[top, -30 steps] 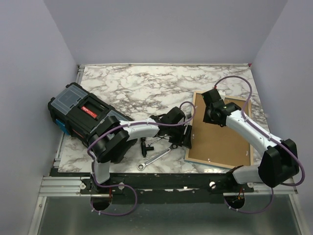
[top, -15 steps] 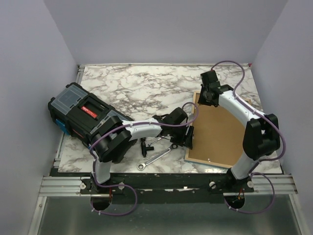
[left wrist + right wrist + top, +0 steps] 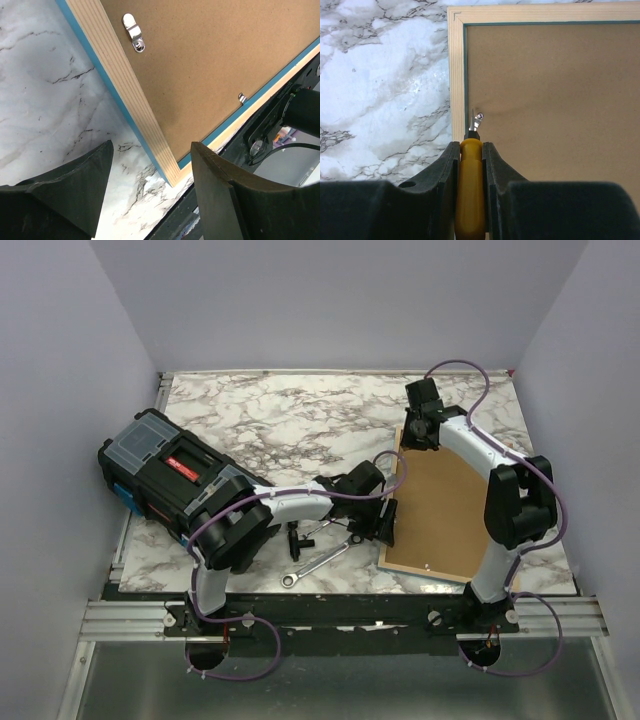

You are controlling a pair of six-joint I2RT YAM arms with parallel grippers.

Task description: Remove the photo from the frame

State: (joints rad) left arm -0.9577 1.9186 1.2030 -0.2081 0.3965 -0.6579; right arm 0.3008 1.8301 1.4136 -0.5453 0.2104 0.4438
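Currently the frame (image 3: 450,505) lies face-down on the desk (image 3: 300,420), in front of the right arm; photo not visible (presumably under the backing board (image 3: 550,100)). Right gripper (image 3: 469,150) is clamped on a yellow screwdriver (image 3: 470,195), tip at a small metal tab (image 3: 479,116) by the rim. Left gripper (image 3: 151,147) is spread wide, holding nothing, straddling the frame's near corner. Risks: blade skids off the tab and gouges the board; frame slides, since nothing pins it; tool twists in the fingers.
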